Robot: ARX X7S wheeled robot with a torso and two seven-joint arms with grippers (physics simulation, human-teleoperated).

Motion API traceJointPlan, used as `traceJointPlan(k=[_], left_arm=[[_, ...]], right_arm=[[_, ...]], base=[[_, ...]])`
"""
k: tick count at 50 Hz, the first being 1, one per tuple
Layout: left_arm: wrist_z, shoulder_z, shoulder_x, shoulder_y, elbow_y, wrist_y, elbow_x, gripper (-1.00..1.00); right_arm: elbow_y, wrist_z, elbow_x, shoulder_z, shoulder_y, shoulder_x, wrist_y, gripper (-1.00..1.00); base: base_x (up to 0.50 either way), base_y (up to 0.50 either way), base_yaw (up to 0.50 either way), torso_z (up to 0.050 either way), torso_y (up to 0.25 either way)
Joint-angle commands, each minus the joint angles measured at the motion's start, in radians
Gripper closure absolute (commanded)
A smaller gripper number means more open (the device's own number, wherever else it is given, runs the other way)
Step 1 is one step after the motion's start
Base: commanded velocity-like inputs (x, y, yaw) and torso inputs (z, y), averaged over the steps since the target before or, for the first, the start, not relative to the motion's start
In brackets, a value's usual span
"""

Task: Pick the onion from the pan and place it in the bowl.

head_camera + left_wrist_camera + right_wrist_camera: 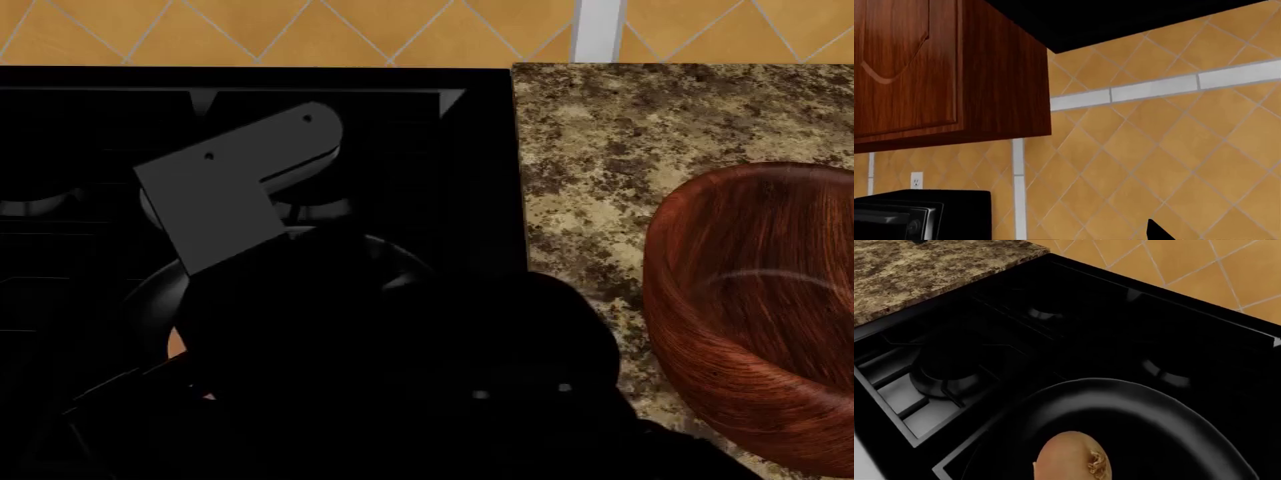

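Resting: onion (1071,457) in pan (1167,420) | bowl (767,310) contents unseen | both arms' fingers: cannot tell

Landmark: the pan (1167,425), a shallow black round dish resting on the black stove (1074,325).
Onion (1071,459): tan-yellow, lying inside the pan near its close rim, brownish dried tip showing, partly cut off by the picture's edge.
Burner grate (947,375): beside the pan, towards the worktop.
Worktop (914,275): speckled brown granite, beyond the burner grate, touching the stove's edge.
Wall tiles (1214,270): orange, set diagonally, behind the stove on the pan's far side.
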Motion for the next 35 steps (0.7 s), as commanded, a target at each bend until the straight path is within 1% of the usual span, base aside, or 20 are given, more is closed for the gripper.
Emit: traceJointPlan(k=[1,11,24,35], left_arm=[[0.006,0.009,-0.003,0.007,-0.002,0.007,0.013,-1.00],[0.009,0.017,-0.004,0.009,-0.004,0.013,0.021,-1.00],[0.036,0.012,-0.006,0.045,-0.008,0.037,0.049,-1.00],[0.020,0.016,-0.015,0.040,-0.002,0.037,0.033,-1.00]], right_arm=[[0.039,-0.053,-0.042,-0.027,-0.003,-0.010,-0.017,-1.00],[0.057,-0.083,-0.070,-0.052,-0.011,-0.011,-0.029,-1.00],[0.069,-0.114,-0.096,-0.086,-0.032,-0.009,-0.042,-1.00],[0.085,-0.136,-0.121,-0.107,-0.035,-0.006,-0.054,-1.00]], base=[[0.00,0.00,0.00,0.000,0.000],[0.00,0.00,0.00,0.000,0.000],[0.00,0.00,0.00,0.000,0.000],[0.00,0.00,0.00,0.000,0.000]])
